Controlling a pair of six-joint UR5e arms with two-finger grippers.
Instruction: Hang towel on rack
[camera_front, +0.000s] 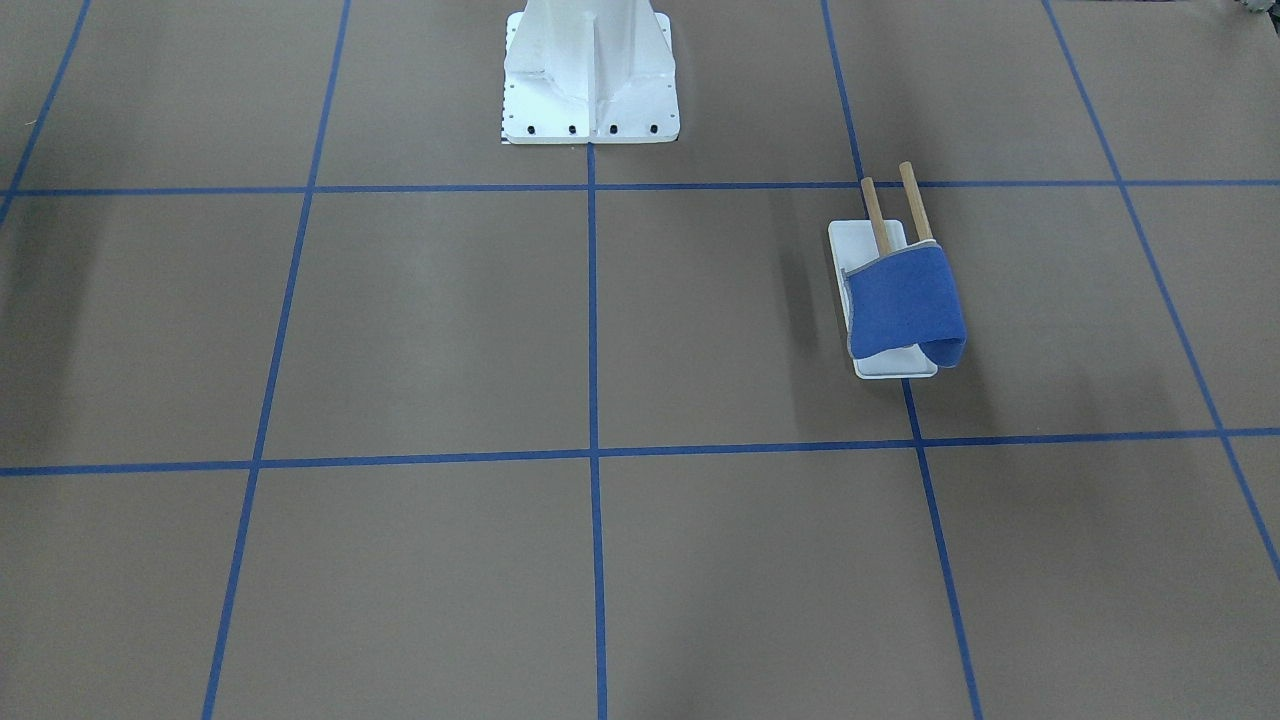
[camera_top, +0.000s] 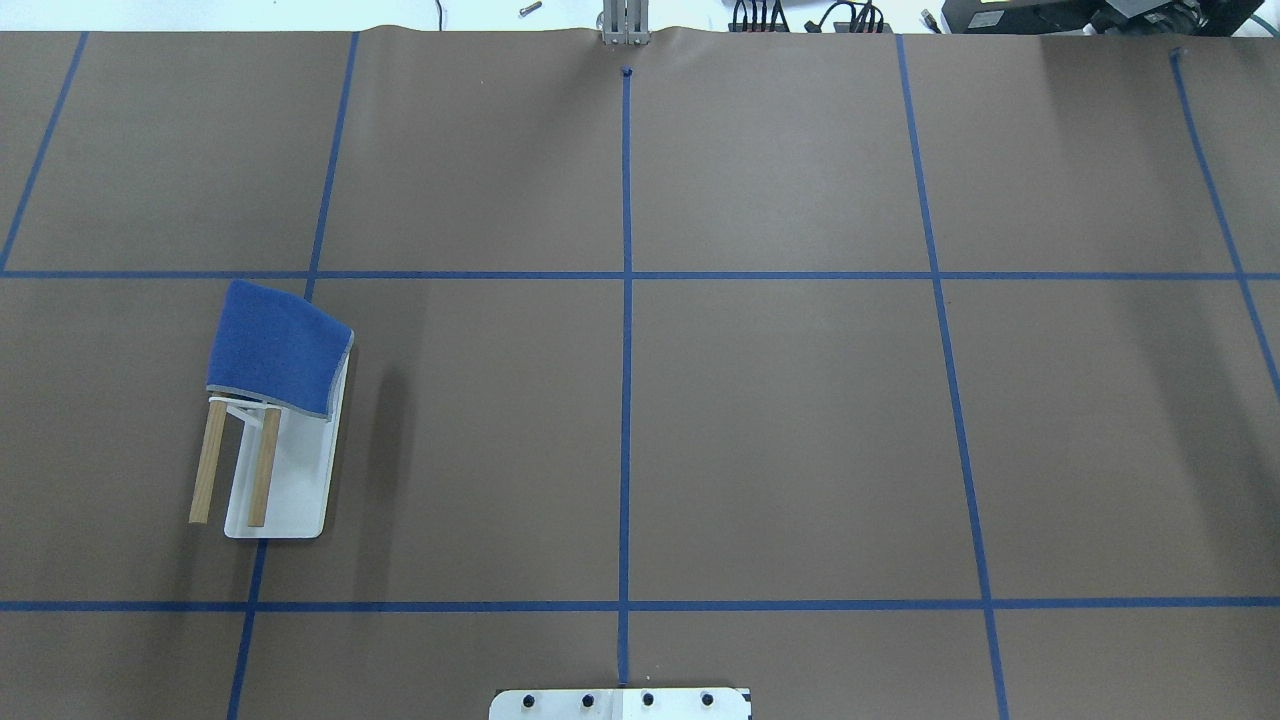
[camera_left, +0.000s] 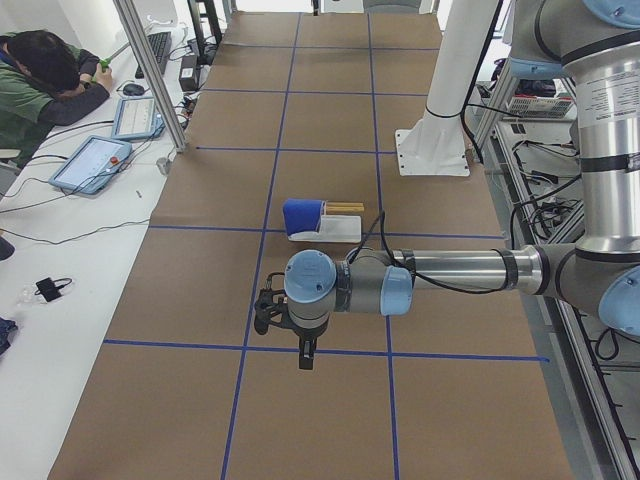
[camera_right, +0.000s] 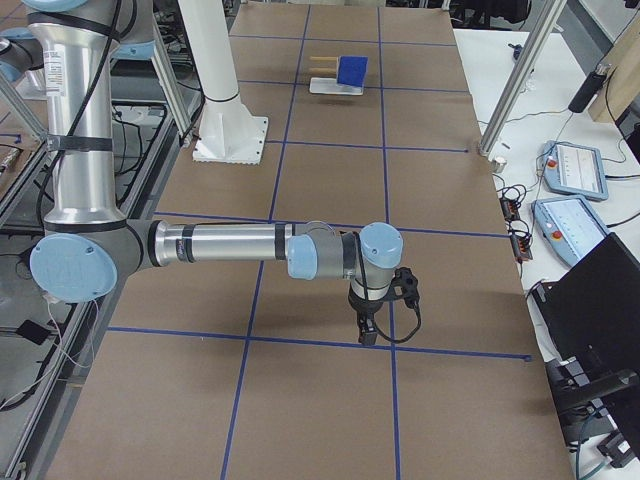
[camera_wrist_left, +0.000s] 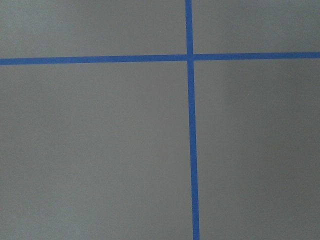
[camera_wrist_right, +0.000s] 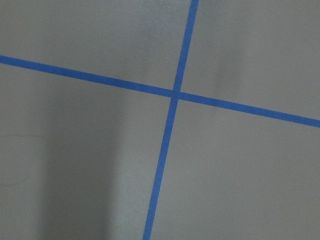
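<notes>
Hanging looked finished: small royal-blue cloth towel draped the white-based wooden-rod rack. Left arm, right arm stood well away, jaws' state untellable. Next move: likely none.

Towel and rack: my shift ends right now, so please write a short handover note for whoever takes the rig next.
Left gripper: it shows only in a side view, so I cannot tell if it is open or shut. It hangs over the brown table.
Right gripper: near the table's other end; I cannot tell if it is open or shut either.
Small royal-blue cloth towel: draped across both rods of the white-based rack with two wooden dowel rods. It covers the half farther from the robot; the near ends are bare. Neither gripper touches it.
Done: towel hung.
Left: probably nothing.
</notes>
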